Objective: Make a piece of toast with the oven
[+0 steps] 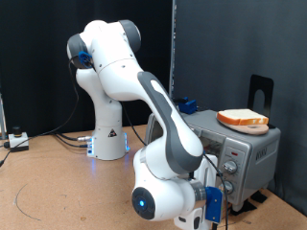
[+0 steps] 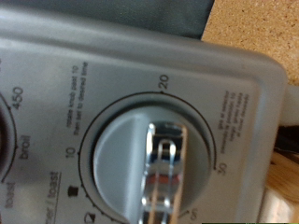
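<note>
The oven [image 1: 251,153] is a silver box at the exterior view's right, with two knobs down its front panel. A piece of toast [image 1: 243,119] lies flat on top of the oven. My gripper [image 1: 225,185] is pressed up against the knob panel, at the lower knob. Very close in the wrist view is a round grey timer knob [image 2: 117,168] with a shiny ridge [image 2: 166,173] across its middle. Around that knob are printed the numbers 10, 20 and 30. My own fingers do not show distinctly in the wrist view.
The arm's white base [image 1: 108,139] stands on the wooden table [image 1: 58,187] behind, with cables [image 1: 67,139] running to the exterior view's left. A black bracket [image 1: 261,91] rises behind the oven. A second dial marked 450, broil and toast [image 2: 14,140] sits beside the timer knob.
</note>
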